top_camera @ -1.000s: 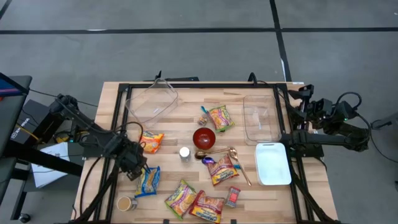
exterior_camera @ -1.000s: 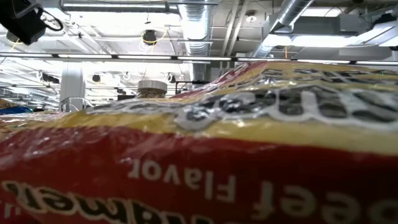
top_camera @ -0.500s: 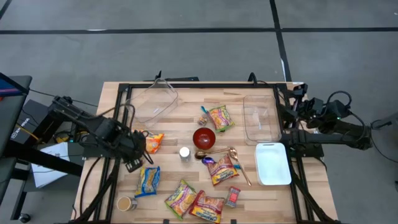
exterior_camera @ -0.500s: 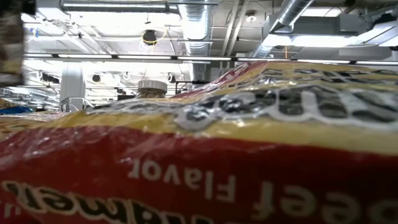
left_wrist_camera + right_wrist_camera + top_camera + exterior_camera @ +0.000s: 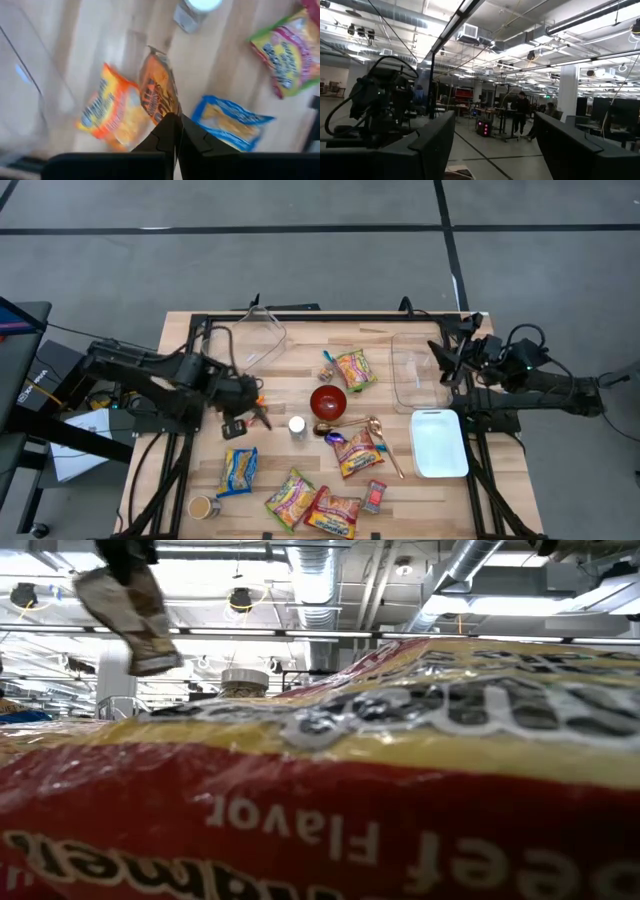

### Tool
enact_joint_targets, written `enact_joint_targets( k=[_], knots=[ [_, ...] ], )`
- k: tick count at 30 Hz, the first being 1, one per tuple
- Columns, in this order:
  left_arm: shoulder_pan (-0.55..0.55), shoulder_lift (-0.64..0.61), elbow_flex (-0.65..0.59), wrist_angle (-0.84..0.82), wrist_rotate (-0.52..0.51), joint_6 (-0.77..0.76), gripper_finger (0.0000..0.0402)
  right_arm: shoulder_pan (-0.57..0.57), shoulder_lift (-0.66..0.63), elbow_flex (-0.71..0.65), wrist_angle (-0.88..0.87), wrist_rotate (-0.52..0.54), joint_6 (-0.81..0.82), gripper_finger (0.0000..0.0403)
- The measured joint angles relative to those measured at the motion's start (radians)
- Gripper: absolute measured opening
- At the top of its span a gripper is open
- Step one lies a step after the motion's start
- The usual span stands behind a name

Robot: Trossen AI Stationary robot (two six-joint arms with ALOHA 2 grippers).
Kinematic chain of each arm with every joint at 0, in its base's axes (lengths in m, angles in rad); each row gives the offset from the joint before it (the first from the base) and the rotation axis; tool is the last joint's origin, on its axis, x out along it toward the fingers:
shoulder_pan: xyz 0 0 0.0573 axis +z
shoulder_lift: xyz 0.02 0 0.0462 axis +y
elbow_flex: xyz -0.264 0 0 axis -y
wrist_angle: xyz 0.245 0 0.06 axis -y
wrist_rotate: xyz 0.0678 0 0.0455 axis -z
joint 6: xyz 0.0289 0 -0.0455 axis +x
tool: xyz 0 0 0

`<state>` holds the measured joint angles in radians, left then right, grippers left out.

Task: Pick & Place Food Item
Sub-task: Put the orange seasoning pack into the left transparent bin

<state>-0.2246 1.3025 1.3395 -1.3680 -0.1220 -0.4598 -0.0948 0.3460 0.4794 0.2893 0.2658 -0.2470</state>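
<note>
Now lifted off the wood: left gripper (image 5: pixel 252 412), left of centre in the overhead picture, clamped together on a small orange snack packet (image 5: pixel 159 95) that dangles below its fingers, whereas a second ago it sat lower down the frame beside the blue noodle pack (image 5: pixel 238 470). Seen again at upper left of the table-level picture, packet hanging in the air. Likely next: carry toward the clear bin (image 5: pixel 243 340) at upper left. Over at the right edge, right gripper (image 5: pixel 447 363) by the clear tub (image 5: pixel 418 370), fingers apart, holding nothing.
</note>
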Motion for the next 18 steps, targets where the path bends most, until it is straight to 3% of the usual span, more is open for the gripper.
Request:
enact_joint_targets(
  k=[8, 18],
  knots=[
    [0.117, 0.091, 0.102, 0.009, -0.141, 0.271, 0.0, -0.029, 0.088, 0.03, -0.021, 0.002, 0.001, 0.0265],
    [0.286, 0.098, 0.225, 0.008, -0.264, 0.55, 0.0, -0.093, 0.164, 0.047, -0.019, 0.0, 0.003, 0.0265]
  ],
)
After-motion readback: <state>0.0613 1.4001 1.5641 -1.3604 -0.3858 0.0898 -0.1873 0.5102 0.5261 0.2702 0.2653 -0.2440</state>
